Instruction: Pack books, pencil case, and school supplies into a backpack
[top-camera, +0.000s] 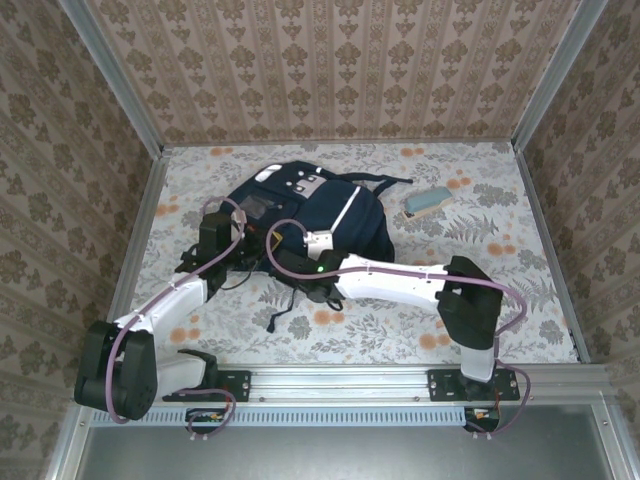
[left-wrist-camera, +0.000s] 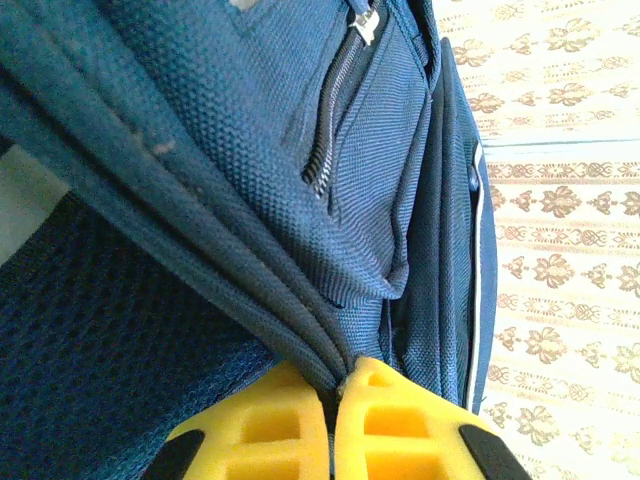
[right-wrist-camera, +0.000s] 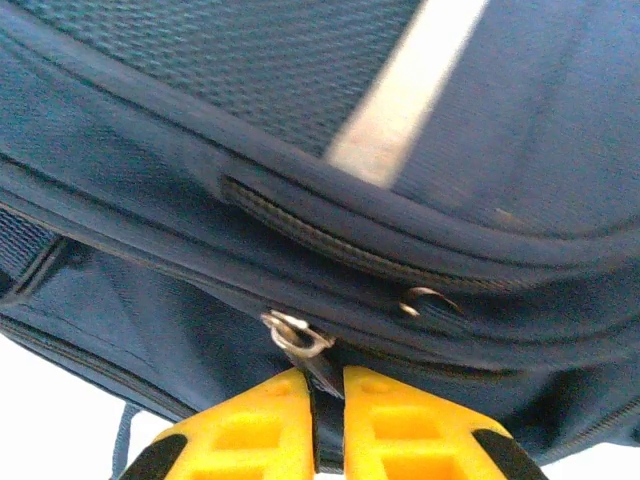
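Left wrist view: the left gripper (left-wrist-camera: 335, 425) stood with its jaws pressed together, no gap showing between the yellow fingers (left-wrist-camera: 265, 430). Pinched in the seam between them was a piped fold of the navy backpack (left-wrist-camera: 250, 200), and the fabric rose up and to the left out of the grip. Above the jaws and slightly to their right ran a pocket zipper (left-wrist-camera: 330, 130), its teeth closed. To the right of the jaws the edge of the bag fell away toward the patterned table (left-wrist-camera: 560, 300).

Right wrist view: the right gripper (right-wrist-camera: 327, 425) had its jaws drawn nearly shut, leaving only a thin slit. In that slit sat the dark zipper pull (right-wrist-camera: 322, 372), clamped between the two yellow fingers. The metal slider (right-wrist-camera: 293, 333) lay just above the fingertips and a little to their left, on the zip line of the bag. A small metal ring (right-wrist-camera: 425, 300) sat above and to the right of the jaws, and a white stripe (right-wrist-camera: 405, 95) crossed the fabric well above them.

Top external view: the backpack lay flat in the middle of the table with both grippers on its near side, the left one at its left edge. A small teal case (top-camera: 428, 203) lay well apart from both jaws, beyond the right side of the bag
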